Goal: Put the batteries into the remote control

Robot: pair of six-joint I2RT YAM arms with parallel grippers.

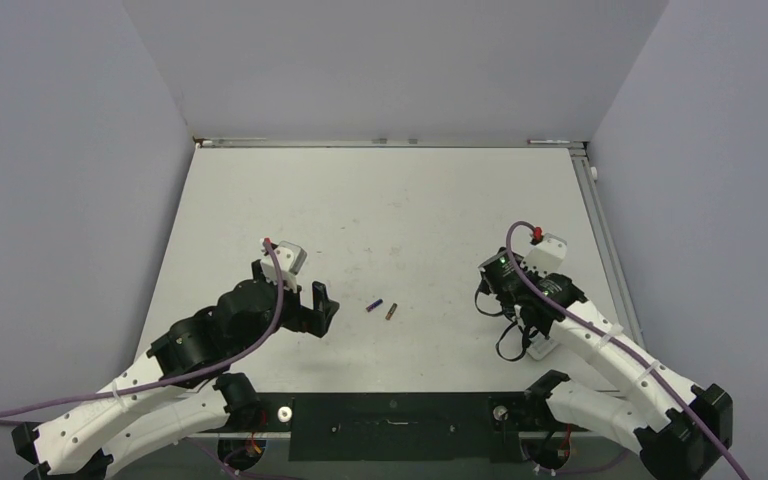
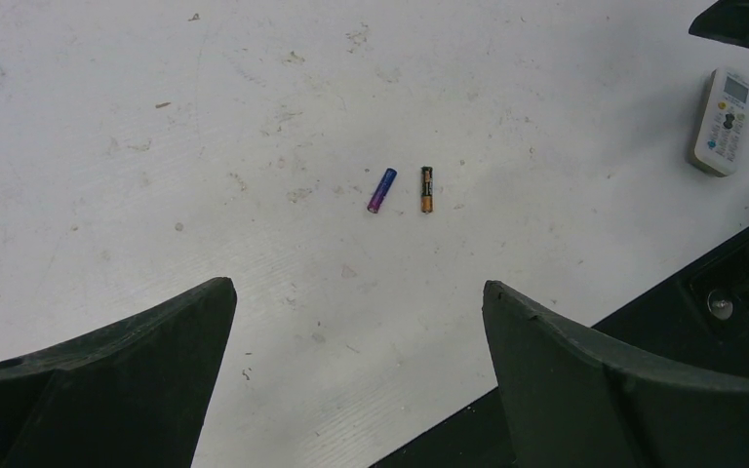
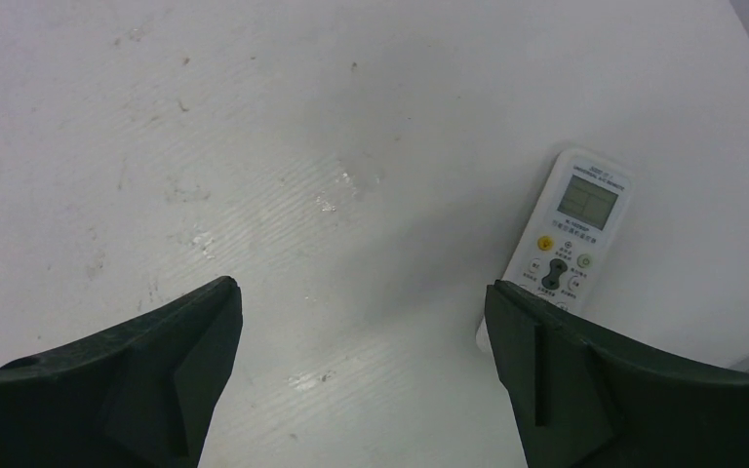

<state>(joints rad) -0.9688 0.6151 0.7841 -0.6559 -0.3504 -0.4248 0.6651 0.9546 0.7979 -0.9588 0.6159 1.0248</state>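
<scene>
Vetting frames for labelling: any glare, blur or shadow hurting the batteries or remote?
Top external: even light, soft shadows, purple battery and gold battery tiny but distinct. Left wrist: both sharp, no glare. Right wrist: slight sheen on the table, remote control legible, lower end hidden behind a finger.

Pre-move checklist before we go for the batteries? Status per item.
1. Left tool open and empty: ok.
2. Right tool open and empty: ok.
3. Purple battery and gold battery both in view, lying side by side but apart on the table, ahead of the left tool: ok.
4. Remote located: ok. It is flat on the table by the right tool, with its lower end hidden behind one finger in the right wrist view.
5. Remote turned back-up for loading: not ok, screen and buttons face up.
6. Back of remote ready to take batteries: cannot tell, back hidden.
</scene>
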